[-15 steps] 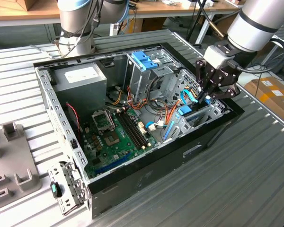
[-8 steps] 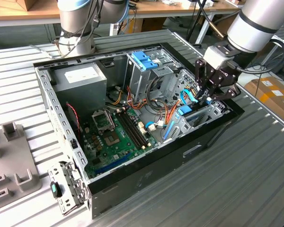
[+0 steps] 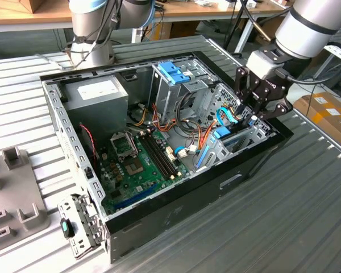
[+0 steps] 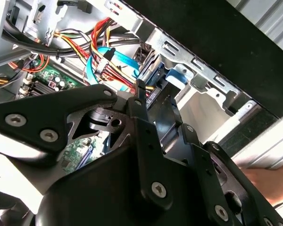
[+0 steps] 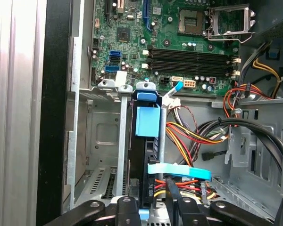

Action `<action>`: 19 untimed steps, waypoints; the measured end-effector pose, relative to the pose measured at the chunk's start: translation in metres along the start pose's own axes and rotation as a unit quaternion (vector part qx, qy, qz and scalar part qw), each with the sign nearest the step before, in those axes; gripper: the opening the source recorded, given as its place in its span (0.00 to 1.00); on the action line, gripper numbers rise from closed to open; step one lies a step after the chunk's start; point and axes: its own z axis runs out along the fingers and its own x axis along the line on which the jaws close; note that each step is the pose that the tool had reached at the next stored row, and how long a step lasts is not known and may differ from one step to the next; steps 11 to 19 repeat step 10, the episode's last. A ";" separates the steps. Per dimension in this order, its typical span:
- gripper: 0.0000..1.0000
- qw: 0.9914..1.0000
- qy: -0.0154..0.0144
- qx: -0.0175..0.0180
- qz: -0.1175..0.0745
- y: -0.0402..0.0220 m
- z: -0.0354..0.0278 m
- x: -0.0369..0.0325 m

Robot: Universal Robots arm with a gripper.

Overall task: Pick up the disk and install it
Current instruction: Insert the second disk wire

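Writing is scarce: a white label [image 3: 99, 88] sits on the grey power supply [image 3: 96, 96] in the upper left of the exterior view, and its print cannot be made out. In the first wrist view a little light lettering runs along the dark edge of the disk [image 5: 148, 146], too fine to read.

The open computer case [image 3: 176, 210] lies on its side on a ribbed metal tabletop [image 3: 284, 227], its black wall facing the lower right of the exterior view. Inside, the green circuit board [image 3: 136, 165] fills the middle, and a tall metal cage [image 3: 170, 94] topped by a blue bracket [image 3: 173, 71] stands behind it. Red, yellow and orange cables [image 3: 202, 136] crowd the space between cage and drive bay [image 5: 101, 136], leaving little free room beside the disk. The bay's grey sheet-metal walls close in on both flat sides of the disk, and the case wall runs just beyond them.

The disk [image 3: 223, 134] stands on edge in that bay, at the right end of the case in the exterior view. It has a dark body, bright blue plastic rails and a blue tab, with a light blue flat cable [image 5: 179, 170] crossing just beside it.

The claw [image 3: 254, 111] hangs over the bay, straddling the near edge of the disk in both wrist views [image 5: 149, 209] [image 4: 148, 94]. I cannot tell whether it is clenched on the disk or released.
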 end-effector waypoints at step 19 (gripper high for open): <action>0.36 1.000 0.000 0.000 0.000 0.0000 -0.0100 -0.0006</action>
